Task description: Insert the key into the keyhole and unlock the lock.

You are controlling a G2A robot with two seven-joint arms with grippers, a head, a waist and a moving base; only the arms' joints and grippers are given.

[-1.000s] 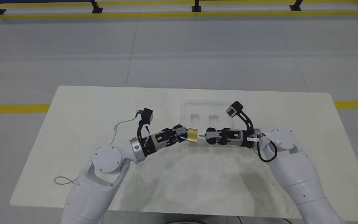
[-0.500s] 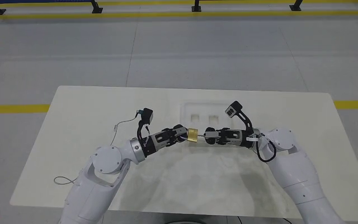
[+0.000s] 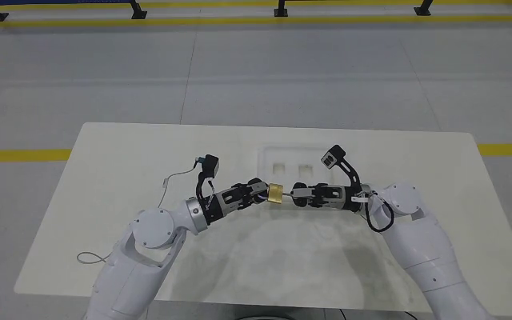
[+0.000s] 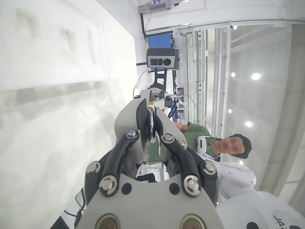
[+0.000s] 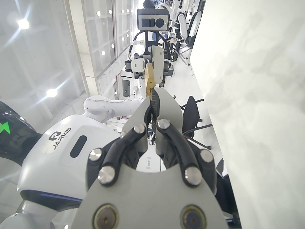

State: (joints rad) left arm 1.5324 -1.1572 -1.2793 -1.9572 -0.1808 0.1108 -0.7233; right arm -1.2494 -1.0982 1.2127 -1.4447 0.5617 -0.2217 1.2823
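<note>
Two arms meet above a white desk (image 3: 120,176): left jaws clamp the brass padlock (image 3: 275,193), right jaws pinch the key (image 3: 286,194), its tip at the padlock's base. Foam tray (image 3: 292,152) lies just behind; grey floor (image 3: 280,72) with yellow stripes (image 3: 32,154) beyond.

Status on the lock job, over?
Left gripper shut on brass padlock. Right gripper shut on key, tip at padlock's base; insertion depth unclear. Nothing between them; foam tray lies beyond, apart.
</note>
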